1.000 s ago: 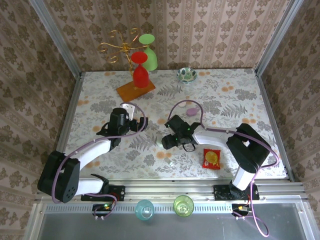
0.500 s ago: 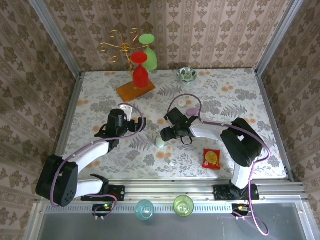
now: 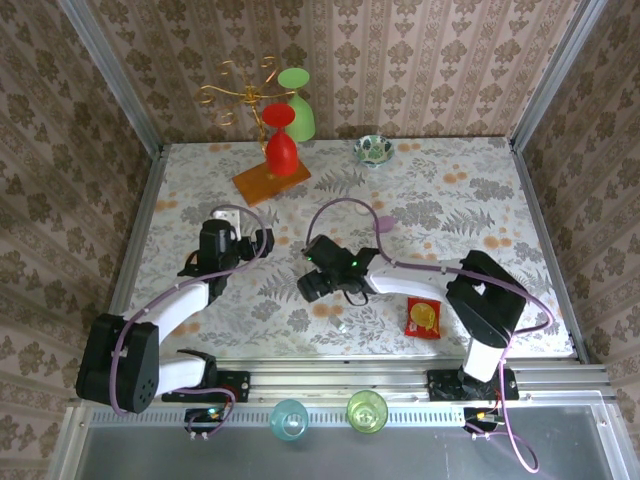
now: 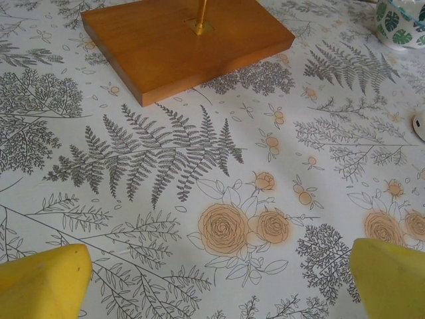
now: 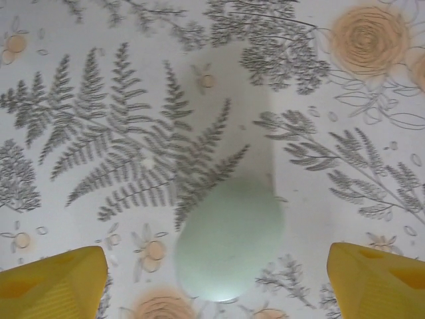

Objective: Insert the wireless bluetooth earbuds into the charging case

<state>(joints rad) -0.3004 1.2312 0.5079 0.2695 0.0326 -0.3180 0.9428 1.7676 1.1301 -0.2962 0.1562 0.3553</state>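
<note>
Okay, right gripper (image 3: 312,288): low centre of the top view, hanging just over the cloth, fingers spread wide, nothing held or touched.
Mint charging case (image 5: 229,242): lower middle of the right wrist view, lying flat between those fingers, bare cloth either side. Shut, by the look of it.
Step in hand: probably grabbing or steadying that case. Best to centre over the widest part, drop straight down and close slowly, to avoid squirting the smooth pebble out sideways. Still needs opening before loading any bud.
Earbuds: hard to pin down. Tiny pale speck (image 3: 341,325) just below the right gripper, maybe one, too small to swear to.
Left gripper (image 4: 212,282): left of centre in the top view, fully spread, empty, only fern print underneath. Free to fetch a bud or brace the case.
Teal cup (image 3: 289,418) and green cup (image 3: 366,411): bottom edge, off the cloth, nothing obvious inside.
Red snack packet (image 3: 423,317): right of the speck, not part of the job.
Lilac pebble (image 3: 385,222): above centre, likely a second case; open or shut, can't tell.
Patterned bowl (image 3: 372,149): top edge of the cloth, contents unclear.
</note>
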